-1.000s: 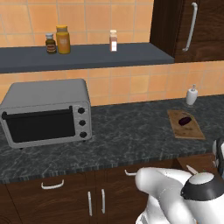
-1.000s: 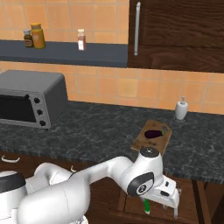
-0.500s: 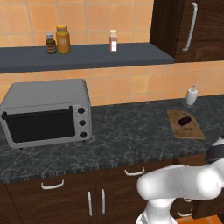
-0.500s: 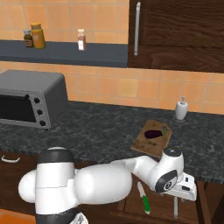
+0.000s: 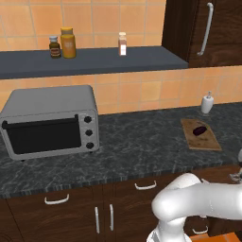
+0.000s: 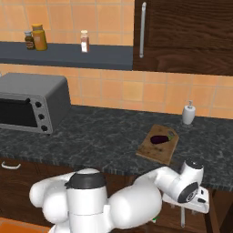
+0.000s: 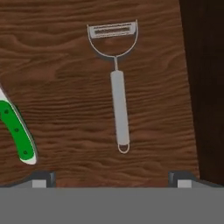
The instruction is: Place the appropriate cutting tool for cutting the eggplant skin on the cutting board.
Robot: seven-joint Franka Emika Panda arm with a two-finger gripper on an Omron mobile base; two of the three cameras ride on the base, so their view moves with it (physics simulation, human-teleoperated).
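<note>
Toaster oven (image 5: 49,122) is seen on the desk (image 5: 137,151) at 9 o'clock; cutting board (image 5: 200,134) at 3 o'clock, eggplant (image 5: 199,130) on it. Peeler (image 7: 116,83) and green-handled knife (image 7: 16,132) at 8 o'clock lie on wood beneath the spread tool (image 7: 112,178).

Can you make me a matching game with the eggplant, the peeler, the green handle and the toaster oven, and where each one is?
Things:
1. eggplant
2. peeler
3. green handle
4. toaster oven

Places:
A. at the left end of the dark stone counter
B. at the left edge of the hand view, on the wooden surface
C. on the cutting board
D. in the middle of the hand view, its blade end towards the top

Pairs: 1-C, 2-D, 3-B, 4-A
</note>
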